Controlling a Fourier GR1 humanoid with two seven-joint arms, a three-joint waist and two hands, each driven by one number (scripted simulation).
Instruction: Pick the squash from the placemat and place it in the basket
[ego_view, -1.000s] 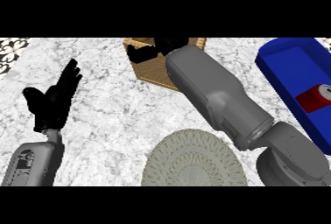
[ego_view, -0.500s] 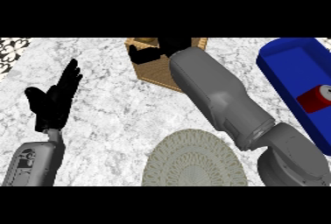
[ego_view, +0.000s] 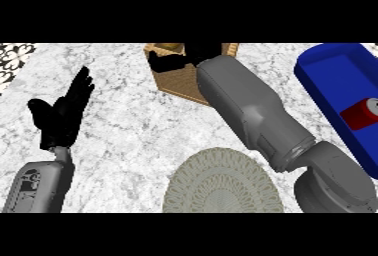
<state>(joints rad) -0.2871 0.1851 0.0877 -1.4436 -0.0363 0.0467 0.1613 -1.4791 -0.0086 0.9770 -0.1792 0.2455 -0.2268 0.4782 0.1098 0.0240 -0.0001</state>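
A brown woven basket (ego_view: 177, 82) stands at the counter's far middle. My right forearm runs up from the lower right, and my right hand (ego_view: 171, 61) hangs black over the basket's opening, partly cut off by the view's top edge. A bit of the yellowish squash shows at the basket, by the view's top edge; the hand hides the inside of the basket. The round grey-green placemat (ego_view: 221, 182) lies bare at the near middle. At the left my left hand (ego_view: 63, 115) rests open with its fingers pointing up, well apart from the basket and the placemat.
A blue tray (ego_view: 325, 75) runs along the right side with a red can (ego_view: 363, 114) in it. A black-and-white patterned thing (ego_view: 13, 57) sits in the far left corner. White marble counter (ego_view: 125, 150) lies between the left hand and the placemat.
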